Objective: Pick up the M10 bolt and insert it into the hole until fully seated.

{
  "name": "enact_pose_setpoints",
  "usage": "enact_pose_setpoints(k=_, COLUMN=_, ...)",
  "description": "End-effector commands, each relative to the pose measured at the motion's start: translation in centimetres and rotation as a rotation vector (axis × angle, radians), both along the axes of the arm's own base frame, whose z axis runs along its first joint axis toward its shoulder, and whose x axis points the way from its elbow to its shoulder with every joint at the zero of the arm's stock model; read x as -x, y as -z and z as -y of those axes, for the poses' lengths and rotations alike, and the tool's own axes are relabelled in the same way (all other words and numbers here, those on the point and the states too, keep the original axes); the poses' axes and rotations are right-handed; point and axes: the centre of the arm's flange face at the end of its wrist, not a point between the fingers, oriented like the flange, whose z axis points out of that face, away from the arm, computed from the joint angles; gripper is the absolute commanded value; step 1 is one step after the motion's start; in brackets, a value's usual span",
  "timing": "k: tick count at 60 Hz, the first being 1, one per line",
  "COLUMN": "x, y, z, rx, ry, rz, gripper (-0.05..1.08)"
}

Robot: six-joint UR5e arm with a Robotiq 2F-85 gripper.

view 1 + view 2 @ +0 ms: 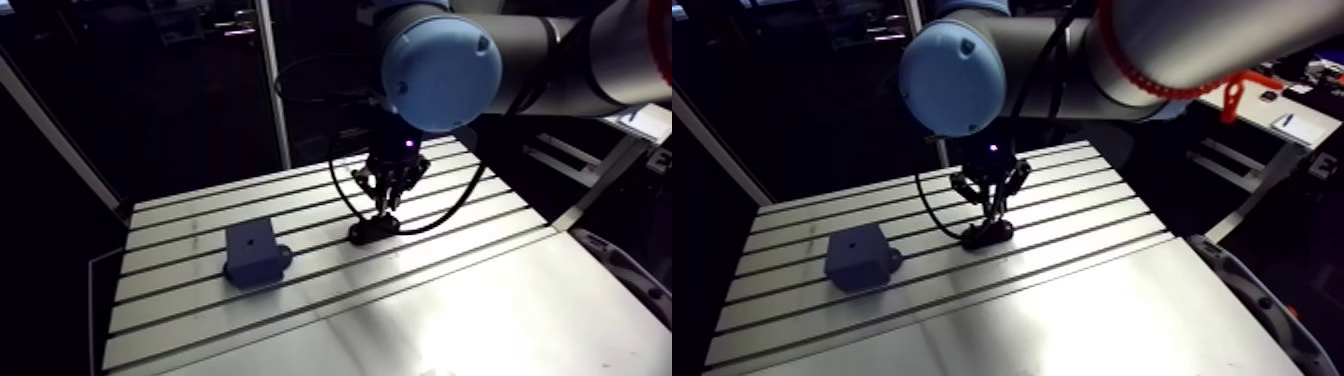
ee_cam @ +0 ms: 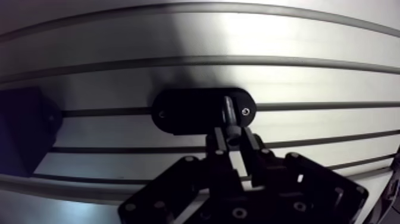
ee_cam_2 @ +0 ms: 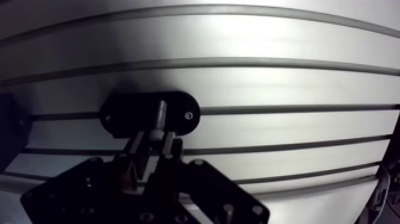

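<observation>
My gripper (image 2: 230, 136) hangs just above a black oval holder plate (image 2: 184, 112) that lies across a table slot. Its fingers are shut on a slim grey M10 bolt (image 2: 227, 109), whose shank points down at the plate beside a small screw (image 2: 246, 111); I cannot tell whether the tip touches it. In the arm view the gripper (image 1: 385, 203) stands over the same plate (image 1: 371, 232) at mid-table. A dark blue-grey block (image 1: 250, 254) with a small hole (image 1: 248, 240) in its top sits to the plate's left, apart from the gripper.
The slotted aluminium table (image 1: 450, 300) has long grooves running across it, and a smooth bright area towards the near edge. A black cable (image 1: 345, 190) loops down beside the gripper. The block's dark edge (image 2: 21, 140) shows beside the gripper in the wrist view.
</observation>
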Motion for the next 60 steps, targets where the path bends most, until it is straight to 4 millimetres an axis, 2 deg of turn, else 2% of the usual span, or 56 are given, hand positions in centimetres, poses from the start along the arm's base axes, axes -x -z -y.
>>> enact_pose_setpoints(k=1, x=0.3, y=-3.0, z=0.0, rx=-0.004, ry=-0.004, rz=-0.025, gripper=0.93)
enact_pose_setpoints(k=6, x=0.4, y=-4.1, z=0.3, rx=-0.002, ry=-0.007, rz=-0.019, gripper=0.97)
enact_pose_setpoints(k=12, x=0.6, y=-7.0, z=0.4, rx=-0.004, ry=-0.005, rz=-0.045, gripper=1.05)
enact_pose_setpoints(k=17, x=0.9, y=-8.2, z=0.6, rx=0.000, ry=0.005, rz=-0.062, gripper=1.07)
enact_pose_setpoints(k=21, x=1.2, y=-9.3, z=1.5, rx=0.013, ry=0.009, rz=-0.088, gripper=1.08)
enact_pose_setpoints(k=23, x=1.5, y=-10.2, z=3.0, rx=0.026, ry=-0.009, rz=-0.098, gripper=1.08)
enact_pose_setpoints(k=44, x=1.8, y=-13.2, z=6.1, rx=0.079, ry=0.004, rz=0.089, gripper=1.08)
enact_pose_setpoints(k=51, x=2.2, y=-14.4, z=8.0, rx=0.081, ry=-0.019, rz=0.146, gripper=1.08)
enact_pose_setpoints(k=53, x=2.3, y=-14.7, z=9.3, rx=0.080, ry=-0.039, rz=0.169, gripper=1.08)
enact_pose_setpoints(k=54, x=2.3, y=-14.7, z=9.3, rx=0.080, ry=-0.039, rz=0.169, gripper=1.08)
enact_pose_setpoints(k=56, x=2.3, y=-14.7, z=11.0, rx=0.080, ry=-0.066, rz=0.183, gripper=1.08)
enact_pose_setpoints(k=57, x=2.3, y=-14.7, z=11.0, rx=0.080, ry=-0.066, rz=0.183, gripper=1.08)
enact_pose_setpoints(k=59, x=2.2, y=-14.7, z=12.7, rx=0.075, ry=-0.086, rz=0.187, gripper=1.08)
enact_pose_setpoints(k=60, x=2.2, y=-14.7, z=12.7, rx=0.075, ry=-0.086, rz=0.187, gripper=1.08)
